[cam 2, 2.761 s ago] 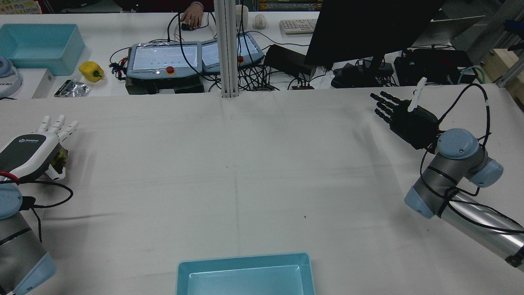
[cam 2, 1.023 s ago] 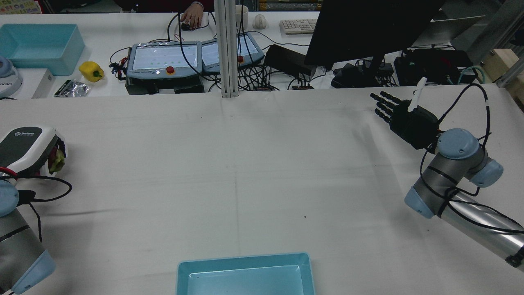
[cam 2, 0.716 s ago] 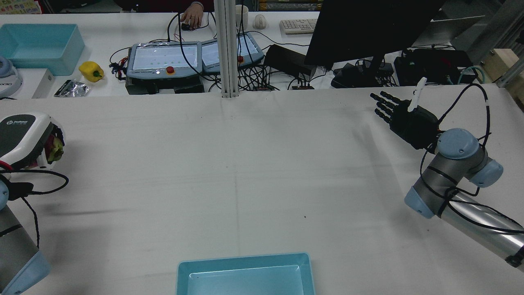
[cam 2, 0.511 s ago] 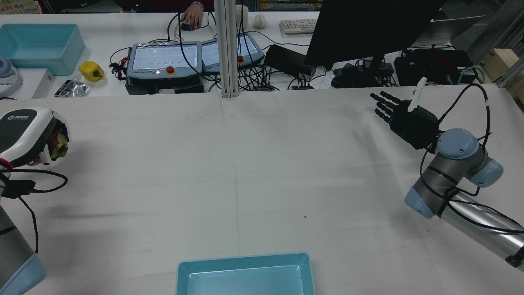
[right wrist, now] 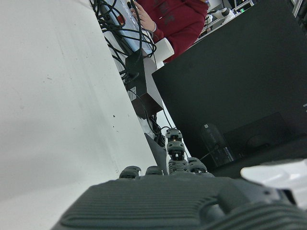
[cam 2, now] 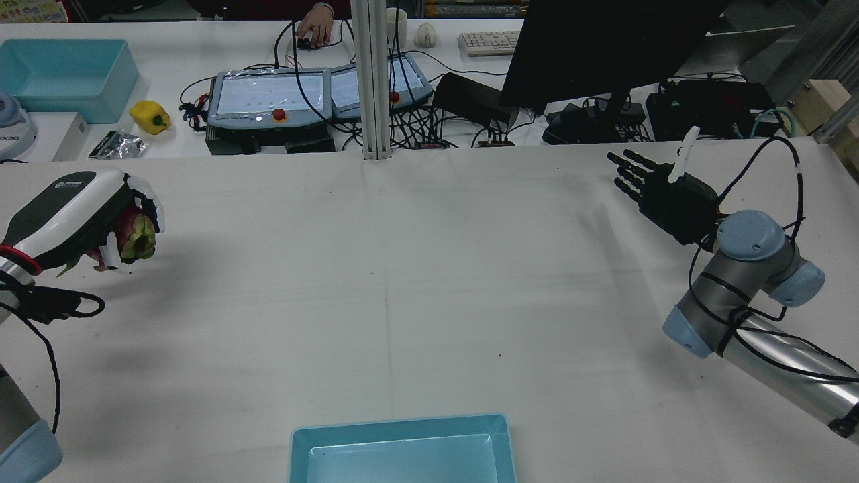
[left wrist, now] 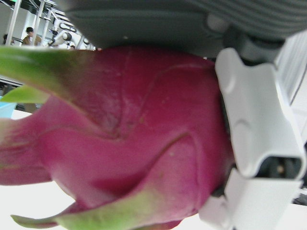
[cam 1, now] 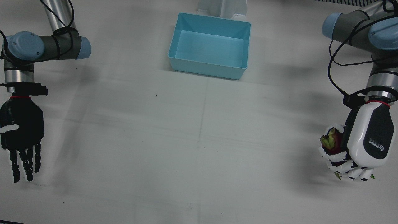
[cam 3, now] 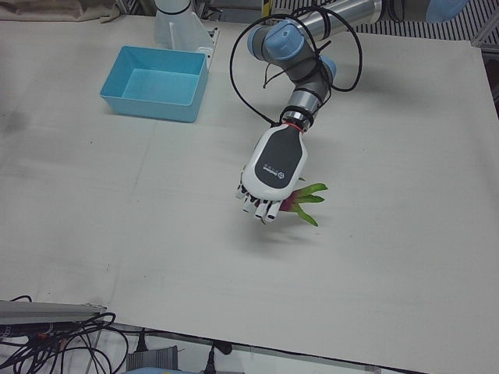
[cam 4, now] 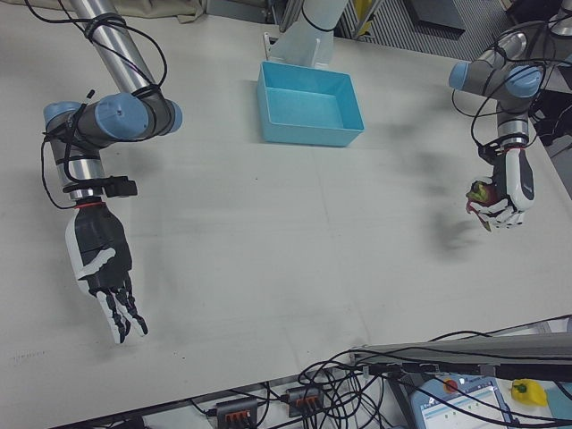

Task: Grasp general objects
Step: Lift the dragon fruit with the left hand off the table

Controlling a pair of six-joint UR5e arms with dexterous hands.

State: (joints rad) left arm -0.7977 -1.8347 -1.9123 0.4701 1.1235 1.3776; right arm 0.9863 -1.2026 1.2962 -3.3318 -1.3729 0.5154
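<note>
Left hand is seen from the front wrapped round the dragon fruit, clear of the desk; the right hand is spread, empty. From the rear, the fruit is cradled under the palm, presumably for carrying to the blue bin

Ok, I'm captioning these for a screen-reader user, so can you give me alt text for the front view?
Near-overhead view of a white table: at right, the robot's white left hand grips a red and green dragon fruit. At left, the black right hand is open and holds nothing. An empty light blue bin sits at top centre.
</note>
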